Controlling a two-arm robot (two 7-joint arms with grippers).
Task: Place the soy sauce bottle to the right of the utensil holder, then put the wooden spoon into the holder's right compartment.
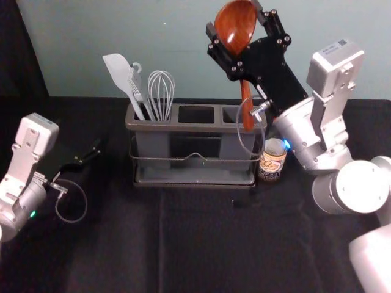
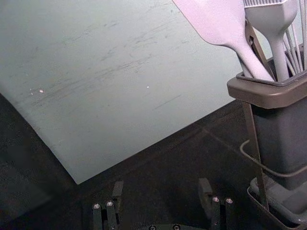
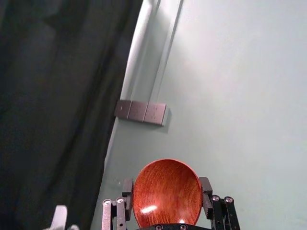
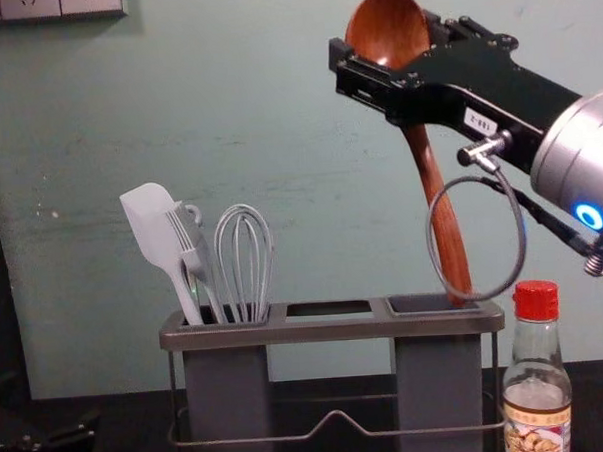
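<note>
My right gripper is high above the utensil holder, shut on the bowl of the wooden spoon. In the right wrist view, the spoon's bowl sits between both fingers of the right gripper. The spoon's handle hangs down, slightly tilted, its end at the opening of the holder's right compartment; how far inside I cannot tell. The soy sauce bottle, red-capped, stands upright just right of the holder. My left gripper stays idle left of the holder, open in its wrist view.
A spatula, a fork-like utensil and a whisk stand in the holder's left compartment. The middle compartment is empty. Behind the black-covered table rises a pale wall.
</note>
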